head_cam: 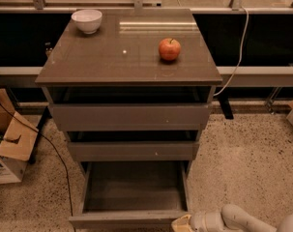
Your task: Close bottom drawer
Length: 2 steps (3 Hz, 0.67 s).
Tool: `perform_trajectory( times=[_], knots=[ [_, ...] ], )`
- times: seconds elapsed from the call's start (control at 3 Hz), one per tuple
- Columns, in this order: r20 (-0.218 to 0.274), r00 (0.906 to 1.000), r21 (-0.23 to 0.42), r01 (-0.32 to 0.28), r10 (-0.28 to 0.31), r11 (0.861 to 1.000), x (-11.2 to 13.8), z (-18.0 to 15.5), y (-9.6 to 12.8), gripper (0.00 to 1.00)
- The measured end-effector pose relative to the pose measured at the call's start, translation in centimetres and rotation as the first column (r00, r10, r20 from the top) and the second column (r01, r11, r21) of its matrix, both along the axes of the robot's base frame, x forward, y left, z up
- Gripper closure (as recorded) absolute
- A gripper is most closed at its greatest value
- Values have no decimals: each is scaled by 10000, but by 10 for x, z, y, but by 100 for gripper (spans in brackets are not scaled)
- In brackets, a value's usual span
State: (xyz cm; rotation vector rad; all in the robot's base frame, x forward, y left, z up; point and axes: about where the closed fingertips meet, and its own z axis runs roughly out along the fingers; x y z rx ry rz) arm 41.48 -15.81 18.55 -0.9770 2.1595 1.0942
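The bottom drawer (134, 187) of the grey-brown cabinet stands pulled far out, its bare grey floor showing and its flat front (129, 220) near the lower edge of the view. My gripper (182, 223) sits at the bottom edge, right at the drawer front's right end; its white arm (233, 220) reaches in from the lower right. The middle drawer front (132, 150) and the top drawer front (130, 116) stand slightly out.
A white bowl (87, 21) and a red apple (169, 49) rest on the cabinet top (112, 57). An open cardboard box (8, 146) stands on the speckled floor at the left, with a black cable (54, 153) beside it. A white cable (238, 57) hangs at the right.
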Motion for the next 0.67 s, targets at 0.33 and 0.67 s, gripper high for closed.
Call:
perform_trajectory(
  times=[0.33,0.67],
  knots=[
    [85,9999,189,63,-65,9998,6,-2,3,100],
    [423,9990,586,149,-174,9982,27,-4,8,100]
  ],
)
